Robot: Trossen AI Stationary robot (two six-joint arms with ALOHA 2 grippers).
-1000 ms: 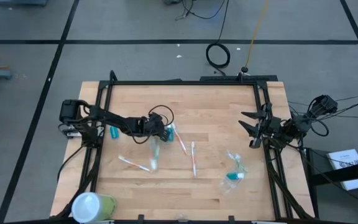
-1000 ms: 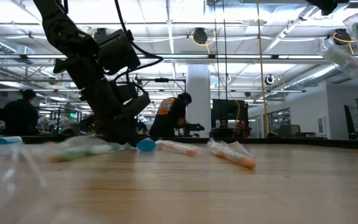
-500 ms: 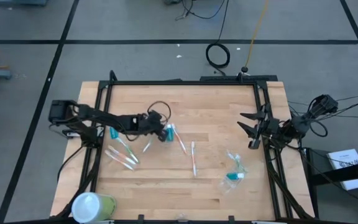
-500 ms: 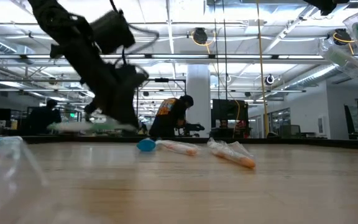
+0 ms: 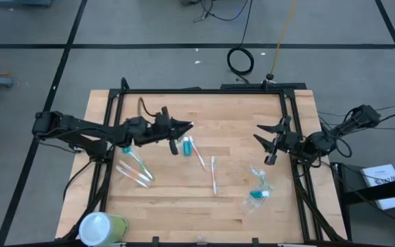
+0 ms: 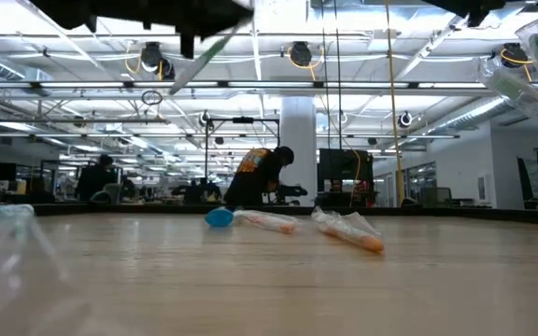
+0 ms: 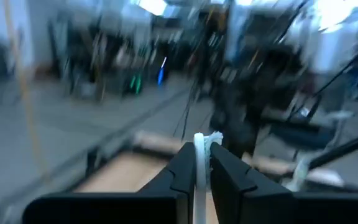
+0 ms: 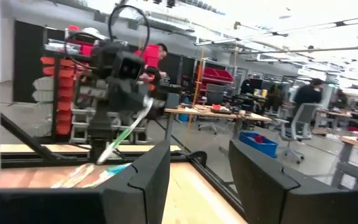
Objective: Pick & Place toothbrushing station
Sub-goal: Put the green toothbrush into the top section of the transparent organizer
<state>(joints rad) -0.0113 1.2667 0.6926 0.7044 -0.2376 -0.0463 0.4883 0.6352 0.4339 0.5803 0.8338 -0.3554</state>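
Observation:
My left gripper (image 5: 187, 126) hangs above the table's middle, shut on a thin white toothbrush (image 7: 200, 163). The brush also shows in the low view (image 6: 209, 54) and the right wrist view (image 8: 124, 133). Several wrapped toothbrushes (image 5: 135, 169) lie flat at the left. Two orange-tipped ones (image 5: 199, 155) (image 5: 213, 173) lie in the middle. Teal tubes (image 5: 186, 145) (image 5: 124, 147) lie on the wood. A clear plastic holder (image 5: 258, 185) lies at the right. My right gripper (image 5: 262, 145) is open and empty by the right edge. My left gripper pinches the toothbrush between its two fingers. The brush's white end (image 7: 207, 138) sticks out past the fingertips. The fingers lie about level and point toward the table's right. The brush is lifted clear of the table and slants (image 6: 222, 42).
A large yellow-green container with a white top (image 5: 101, 226) stands at the near left corner. A black frame (image 5: 204, 90) runs round the table's far and side edges. Bare wood (image 5: 184, 206) lies along the near edge. People show in the room beyond.
My left gripper has taken one toothbrush from the table, risen well above it and tipped from pointing down to about level. The other wrapped toothbrushes have slid toward the table's left. My right gripper has shifted a little toward the table's left.

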